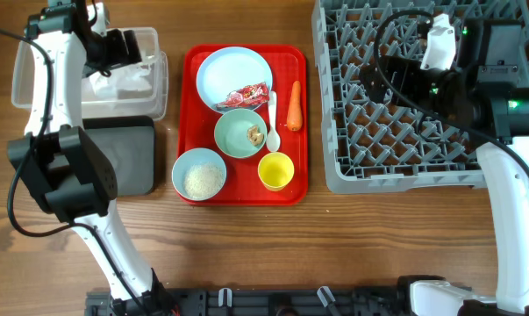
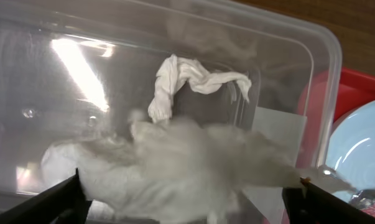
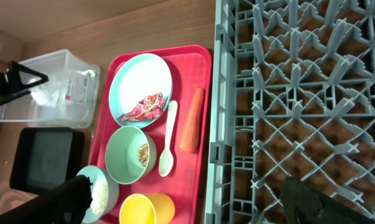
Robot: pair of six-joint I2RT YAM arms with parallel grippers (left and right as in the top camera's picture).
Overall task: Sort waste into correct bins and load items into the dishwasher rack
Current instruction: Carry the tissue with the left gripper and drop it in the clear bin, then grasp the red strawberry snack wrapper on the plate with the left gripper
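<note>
**Left gripper (image 2: 190,202) spread wide above the clear tub (image 1: 157,88)**

Crumpled white tissue (image 2: 187,168) lies inside the tub, below and between the parted fingers, which do not close on it. Right gripper (image 3: 196,202), jaws likewise wide and empty, hangs over the dishwasher rack (image 1: 352,171). On the red tray (image 1: 190,66): wrapper (image 1: 249,95) on the plate (image 1: 229,70), carrot (image 1: 294,105), spoon (image 1: 272,123), yellow cup (image 1: 275,170). Black tub (image 1: 132,158) sits just beside the clear one.

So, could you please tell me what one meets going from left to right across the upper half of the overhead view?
Clear plastic tub → pale blue plate → orange carrot → grey dishwasher rack.
</note>
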